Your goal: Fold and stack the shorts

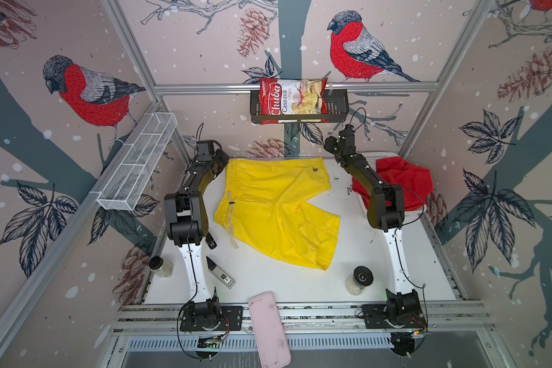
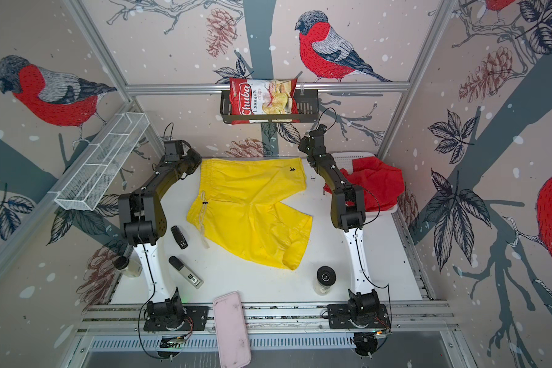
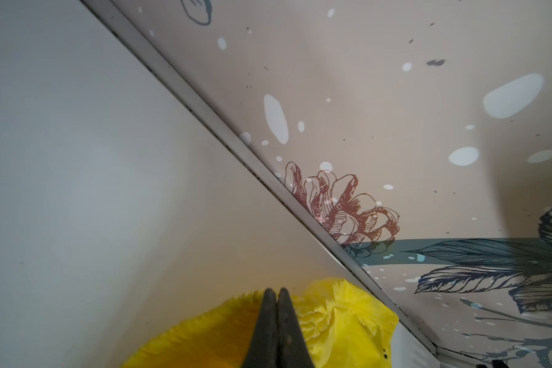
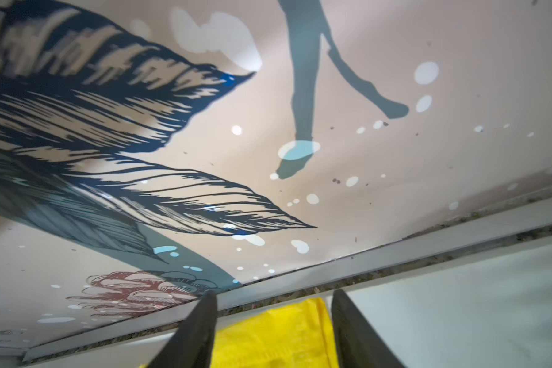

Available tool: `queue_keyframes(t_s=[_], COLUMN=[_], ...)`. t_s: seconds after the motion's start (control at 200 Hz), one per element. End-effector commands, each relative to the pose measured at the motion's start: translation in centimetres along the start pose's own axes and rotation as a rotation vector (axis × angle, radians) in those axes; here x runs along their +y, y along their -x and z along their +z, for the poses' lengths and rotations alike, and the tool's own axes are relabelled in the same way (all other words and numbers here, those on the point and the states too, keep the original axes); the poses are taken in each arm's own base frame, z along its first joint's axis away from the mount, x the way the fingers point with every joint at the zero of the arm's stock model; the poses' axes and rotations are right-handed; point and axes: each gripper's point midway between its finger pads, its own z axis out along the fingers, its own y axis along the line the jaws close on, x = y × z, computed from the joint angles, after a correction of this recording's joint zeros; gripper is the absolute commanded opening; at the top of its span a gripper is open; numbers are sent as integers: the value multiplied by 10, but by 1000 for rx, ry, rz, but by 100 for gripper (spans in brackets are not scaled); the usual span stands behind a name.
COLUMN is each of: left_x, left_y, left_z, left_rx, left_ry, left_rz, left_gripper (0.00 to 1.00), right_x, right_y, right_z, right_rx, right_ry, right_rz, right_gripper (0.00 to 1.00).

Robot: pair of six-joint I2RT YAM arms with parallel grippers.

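Yellow shorts (image 1: pixel 274 207) lie spread on the tabletop (image 1: pixel 300 280), in front of the chips bag (image 1: pixel 292 97); red shorts (image 1: pixel 405 181) are heaped to its right; left gripper (image 3: pixel 274 291) is closed at the waistband corner; right gripper (image 4: pixel 273 296) gapes above a leg-hem corner; if the left has cloth pinched, lifting away would drag and rumple the spread.

The bright yellow thin fabric shorts (image 1: pixel 274 210) carry a small dark logo (image 1: pixel 315 169) and pale drawstring (image 1: pixel 230 216). Right of them, crumpled red fabric shorts (image 1: pixel 402 181), perhaps mesh-textured. Beyond them, a red-and-white chips bag (image 1: pixel 292 97).
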Motion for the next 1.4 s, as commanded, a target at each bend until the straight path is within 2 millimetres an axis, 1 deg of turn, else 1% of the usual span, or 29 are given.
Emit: queue_keyframes(t_s=[0.0, 0.035, 0.055, 0.125, 0.21, 0.255, 0.27, 0.36, 0.44, 0.505, 0.545, 0.59, 0.64, 0.67, 0.68, 0.74, 0.775, 0.825, 0.875, 0.911, 0.996, 1.036, 1.106, 1.151, 1.221, 1.256, 1.296, 1.391], left_x=[9, 12, 13, 17, 21, 21, 18, -1, -23, -43, -53, -57, -60, -61, -61, -63, -66, -73, -81, -90, -106, -114, -122, -126, -136, -141, -143, -150], left_y=[9, 8, 8, 6, 4, 1, -1, -26, -56, -84, -101, -119, -137, -146, -149, -166, -176, -190, -202, -211, -229, -236, -248, -257, -269, -273, -276, -281], left_z=[-8, -11, -13, -23, -36, -43, -46, -53, -51, -42, -35, -27, -17, -12, -10, -2, 2, 6, 9, 10, 15, 16, 19, 21, 19, 18, 17, 13], left_rx=[-31, -34, -37, -51, -65, -67, -67, -39, 3, 49, 83, 118, 160, 180, 188, 227, 245, 269, 289, 301, 331, 343, 372, 391, 402, 397, 382, 349], left_ry=[72, 86, 90, 112, 140, 153, 148, 104, 74, 33, 14, 18, 9, 1, -1, -20, -32, -54, -74, -97, -138, -159, -177, -195, -219, -226, -217, -219], left_rz=[13, 12, 12, 14, 20, 26, 32, 84, 143, 186, 218, 243, 252, 250, 249, 240, 239, 248, 266, 282, 310, 318, 328, 339, 384, 422, 468, 565], left_gripper=[39, 51, 54, 62, 68, 68, 68, 64, 55, 51, 48, 42, 35, 29, 25, 7, 0, 0, 0, 0, 0, 0, 0, 4, 20, 26, 30, 36], right_x=[14, 19, 24, 33, 39, 38, 38, 25, 7, -7, -13, -20, -23, -25, -25, -28, -28, -28, -29, -31, -35, -36, -37, -36, -32, -30, -24, -7], right_y=[-6, -12, -11, -22, -45, -60, -66, -104, -137, -162, -174, -186, -194, -198, -200, -205, -208, -214, -216, -219, -222, -223, -224, -223, -218, -214, -208, -186], right_z=[-13, -19, -24, -40, -61, -73, -77, -99, -118, -133, -142, -150, -157, -159, -159, -159, -157, -153, -147, -142, -128, -122, -110, -102, -90, -84, -79, -67], right_rx=[47, 63, 61, 85, 146, 199, 217, 315, 389, 450, 471, 488, 495, 499, 502, 511, 518, 530, 532, 536, 538, 538, 536, 534, 526, 518, 507, 466], right_ry=[30, 37, 46, 55, 48, 27, 20, -50, -101, -118, -119, -120, -113, -108, -105, -99, -94, -83, -84, -91, -104, -106, -107, -103, -84, -75, -61, -13], right_rz=[-18, -30, -38, -62, -81, -90, -93, -125, -130, -103, -88, -76, -66, -62, -61, -58, -53, -43, -34, -30, -23, -20, -17, -16, -10, -5, -3, -4], right_gripper=[62, 62, 63, 65, 66, 67, 67, 67, 68, 68, 68, 68, 68, 67, 66, 59, 52, 43, 37, 34, 28, 27, 25, 25, 25, 25, 25, 25])
